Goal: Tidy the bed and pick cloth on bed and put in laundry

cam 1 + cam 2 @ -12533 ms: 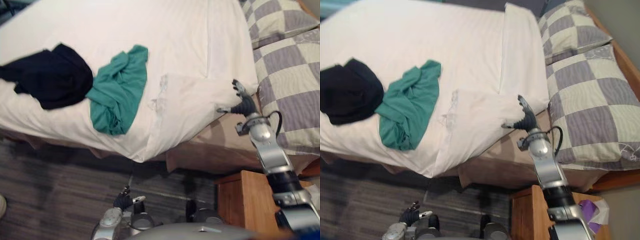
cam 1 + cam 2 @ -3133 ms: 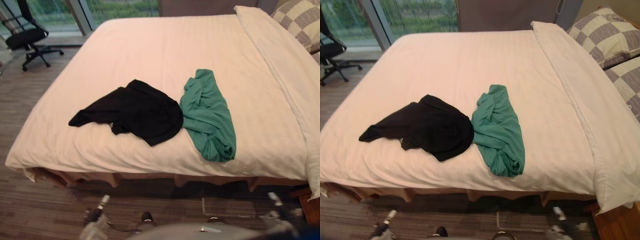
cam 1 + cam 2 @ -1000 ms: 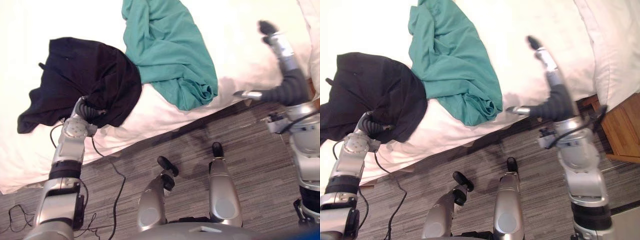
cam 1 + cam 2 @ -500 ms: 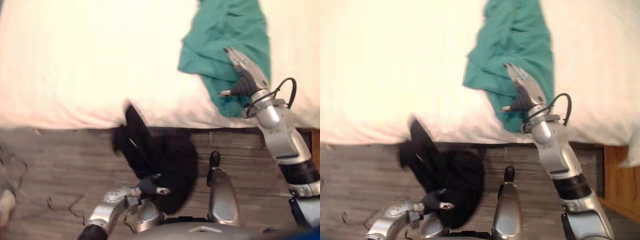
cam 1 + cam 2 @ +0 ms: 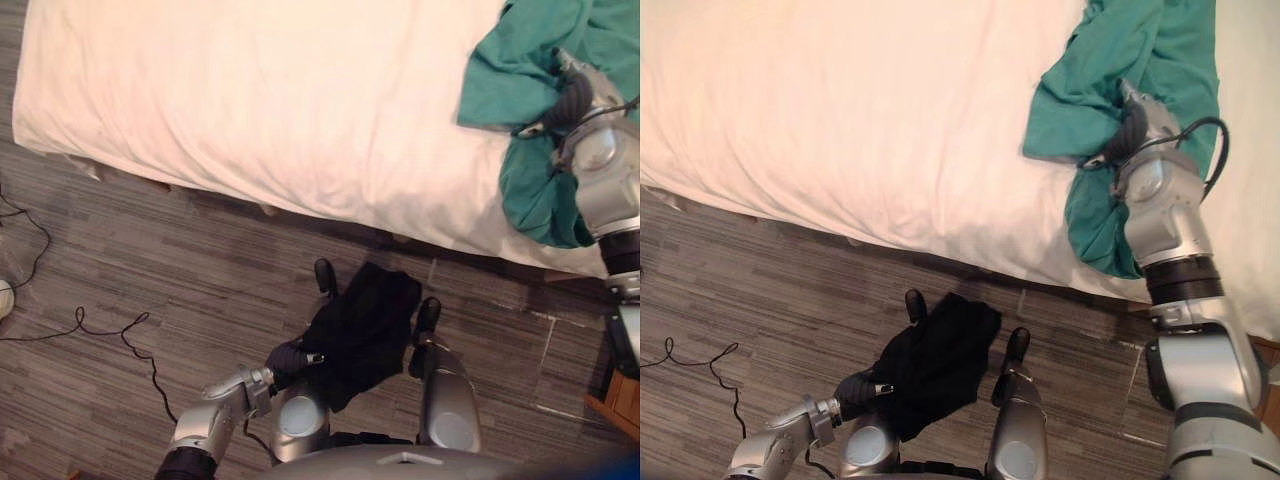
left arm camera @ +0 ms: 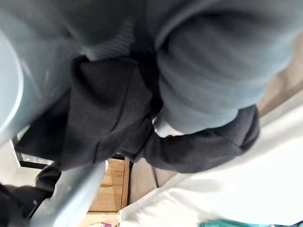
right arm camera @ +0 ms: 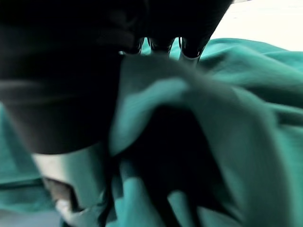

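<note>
- Looking down through the left eye view, the green cloth (image 5: 500,80) lies at the near edge of the bed (image 5: 250,100), on the robot's right. Its long axis runs from further in on the bed toward the robot, and its lower end droops over the edge. The right hand (image 5: 575,98) rests on top of it, about midway along, so this hand is by far the nearer. The left hand (image 5: 288,357) is low over the floor (image 5: 130,250), well apart from the bed. It clasps the black cloth (image 5: 365,325), which hangs bunched from it.
- Right eye view: the right arm reaches out from the lower right, with the forearm roughly in line with the green cloth's long axis. The wrist is bent down so the hand presses into the folds. The left arm is bent close in, its forearm pointing inward.
- Left wrist view: the black cloth drapes in thick folds right against the hand, which fits a closed hold. Past it are the bed's white side and a wooden cabinet (image 6: 111,184).
- Right wrist view: the green cloth bulges up against the palm. This hand has not yet closed on it. In my judgement the coming move is to gather the cloth and lift it, drawing it toward the robot along its length.
</note>
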Controlling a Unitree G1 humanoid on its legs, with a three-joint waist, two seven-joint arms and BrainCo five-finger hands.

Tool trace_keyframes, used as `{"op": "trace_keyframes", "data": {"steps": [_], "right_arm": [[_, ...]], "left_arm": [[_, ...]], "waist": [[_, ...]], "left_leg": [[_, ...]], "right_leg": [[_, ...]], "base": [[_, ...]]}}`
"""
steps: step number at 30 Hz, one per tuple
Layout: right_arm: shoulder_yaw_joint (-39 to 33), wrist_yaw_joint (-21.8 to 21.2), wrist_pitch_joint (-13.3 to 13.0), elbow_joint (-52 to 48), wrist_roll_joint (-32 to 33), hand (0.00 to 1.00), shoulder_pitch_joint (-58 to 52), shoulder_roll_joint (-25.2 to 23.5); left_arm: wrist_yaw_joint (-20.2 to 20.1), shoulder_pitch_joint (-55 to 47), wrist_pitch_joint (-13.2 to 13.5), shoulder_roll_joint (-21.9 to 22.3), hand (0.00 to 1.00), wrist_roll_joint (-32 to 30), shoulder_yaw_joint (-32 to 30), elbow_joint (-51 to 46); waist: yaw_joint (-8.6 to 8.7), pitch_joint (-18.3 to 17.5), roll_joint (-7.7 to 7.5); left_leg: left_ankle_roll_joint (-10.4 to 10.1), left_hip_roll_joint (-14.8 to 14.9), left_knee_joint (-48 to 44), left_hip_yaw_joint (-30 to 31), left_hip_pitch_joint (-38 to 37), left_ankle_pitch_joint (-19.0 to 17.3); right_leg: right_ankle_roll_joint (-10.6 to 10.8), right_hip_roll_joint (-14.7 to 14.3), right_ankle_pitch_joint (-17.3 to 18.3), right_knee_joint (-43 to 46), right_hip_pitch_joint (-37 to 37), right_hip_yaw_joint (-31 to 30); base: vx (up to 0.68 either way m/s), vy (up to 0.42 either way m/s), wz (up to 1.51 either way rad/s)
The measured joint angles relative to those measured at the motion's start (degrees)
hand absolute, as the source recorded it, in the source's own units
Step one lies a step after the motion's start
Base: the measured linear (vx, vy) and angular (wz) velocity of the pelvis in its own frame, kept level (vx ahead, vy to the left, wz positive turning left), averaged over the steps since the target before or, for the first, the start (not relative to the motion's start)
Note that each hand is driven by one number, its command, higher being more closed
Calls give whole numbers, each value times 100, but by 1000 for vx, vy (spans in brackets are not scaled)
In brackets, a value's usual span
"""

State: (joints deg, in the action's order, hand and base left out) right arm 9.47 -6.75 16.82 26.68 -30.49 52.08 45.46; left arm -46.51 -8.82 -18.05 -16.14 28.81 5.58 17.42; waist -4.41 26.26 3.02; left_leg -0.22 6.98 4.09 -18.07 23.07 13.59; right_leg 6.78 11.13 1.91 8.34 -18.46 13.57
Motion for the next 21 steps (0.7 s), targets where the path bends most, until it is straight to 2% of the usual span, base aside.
{"op": "trace_keyframes", "data": {"steps": [3, 8, 11, 13, 14, 17, 21], "right_arm": [[-138, -170, -44, 100, 98, 100, 23, 54], [-743, -105, -110, 634, 727, 100, -126, 64], [-1073, 228, -228, 693, 1569, 100, -487, 62], [-1508, 546, -443, 687, 2336, 100, -1000, -31], [-1634, 605, -513, 683, 2521, 100, -1145, -80], [-2299, 788, -897, 496, 3241, 100, -1926, -546], [-3011, 1223, -1568, -122, 4375, 100, -3231, -1776]], "left_arm": [[-110, 0, 294, -4, 100, -23, -3, 155], [-256, -61, 696, -47, 100, -105, -79, 311], [-310, -110, 868, -51, 100, -159, -252, 441], [-294, -171, 1046, -32, 100, -367, -354, 469], [-272, -182, 1087, -32, 100, -384, -354, 491], [-180, -263, 1242, 10, 100, -590, -425, 546], [-157, -372, 1315, 171, 100, -916, -635, 663]], "waist": [[-6, 1, 1], [-7, 21, 40], [5, 34, 66], [27, 36, 64], [37, 36, 63], [119, 54, 31], [291, -1, -66]], "left_leg": [[47, -18, 103, 11, -7, 96], [-19, -43, 146, 48, -137, 60], [-30, -41, 147, 24, -247, 51], [-45, -40, 149, -28, -398, 37], [-60, -40, 149, -41, -454, 24], [-100, -32, 150, -122, -788, -42], [-167, -10, 150, -228, -1261, -148]], "right_leg": [[3, -4, -6, -5, -27, 21], [-1, 5, -2, -50, 94, 88], [-19, 7, 12, -69, 194, 82], [-18, 4, 11, -149, 344, 50], [-20, 4, 13, -161, 394, 39], [-24, -3, 20, -239, 707, -29], [-8, -9, 121, -244, 1111, -150]], "base": [[9, 3, 3], [33, 7, 4], [56, -5, -5], [75, -15, -10], [88, -15, -12], [98, -24, -18], [83, -29, -21]]}}
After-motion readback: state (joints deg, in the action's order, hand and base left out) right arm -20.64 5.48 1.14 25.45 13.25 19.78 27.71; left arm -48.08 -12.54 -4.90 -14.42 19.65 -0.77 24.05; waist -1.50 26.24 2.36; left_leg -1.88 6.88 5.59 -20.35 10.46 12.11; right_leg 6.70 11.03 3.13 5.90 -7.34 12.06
